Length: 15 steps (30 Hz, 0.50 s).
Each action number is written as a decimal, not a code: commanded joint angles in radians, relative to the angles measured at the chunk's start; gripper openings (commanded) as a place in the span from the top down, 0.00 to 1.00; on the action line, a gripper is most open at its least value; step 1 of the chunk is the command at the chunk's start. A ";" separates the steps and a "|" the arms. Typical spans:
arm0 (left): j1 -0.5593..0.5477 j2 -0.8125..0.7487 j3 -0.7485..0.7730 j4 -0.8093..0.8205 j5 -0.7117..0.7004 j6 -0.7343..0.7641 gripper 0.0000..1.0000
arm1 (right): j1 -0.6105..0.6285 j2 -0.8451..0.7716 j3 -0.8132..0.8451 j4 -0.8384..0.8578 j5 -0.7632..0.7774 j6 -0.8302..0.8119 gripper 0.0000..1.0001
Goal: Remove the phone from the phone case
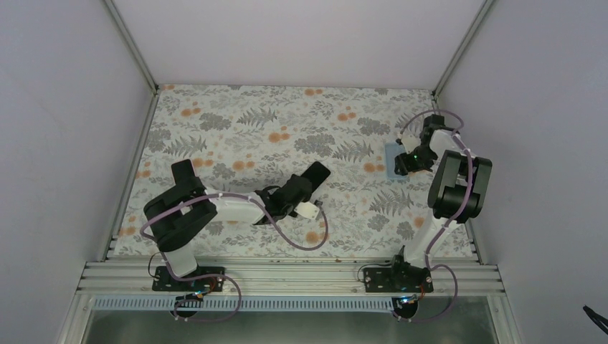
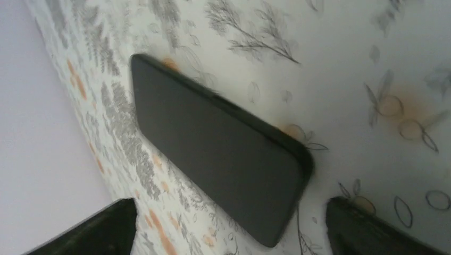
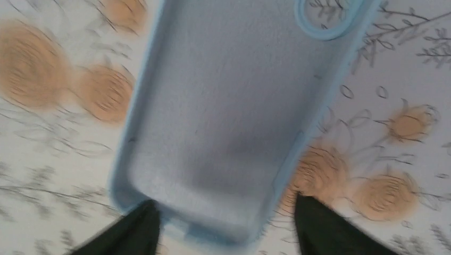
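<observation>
Phone [image 2: 213,154] and phone case [image 3: 223,106] lie apart on the table [image 1: 236,107]. The black handset rests flat near the middle, nearer the front edge than the back. The pale blue shell sits close to the right edge, about halfway back. From the right wrist view the case looks empty, hollow side up, with its camera ring showing at the far end, so I judge the separation done. Each piece lies flat on the patterned cloth under its own arm, which suits a set-down on either side, keeping the two well apart.

The left gripper [image 2: 231,215] hangs low over the near end of the phone. Its jaws stand wide, one dark finger [image 2: 367,228] at each lower corner of the wrist view, and neither seems to press the handset.

The right gripper [image 3: 226,220] hovers over the near end of the case, jaws parted to about the shell's width. The view is blurred, and whether a finger brushes the rim I cannot tell. Nothing looks clamped.
</observation>
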 commanded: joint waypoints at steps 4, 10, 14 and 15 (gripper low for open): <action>-0.055 -0.012 0.165 -0.473 0.215 -0.162 0.00 | -0.013 -0.077 -0.020 0.057 0.345 -0.038 0.00; 0.075 -0.228 0.384 -0.671 0.464 -0.305 0.00 | 0.111 -0.257 0.014 0.028 0.476 -0.038 0.00; 0.318 -0.370 0.460 -0.684 0.516 -0.382 0.00 | 0.289 -0.296 0.065 -0.061 0.353 0.005 0.00; 0.390 -0.402 0.449 -0.672 0.499 -0.387 0.00 | 0.337 -0.287 0.083 -0.075 0.321 0.020 0.00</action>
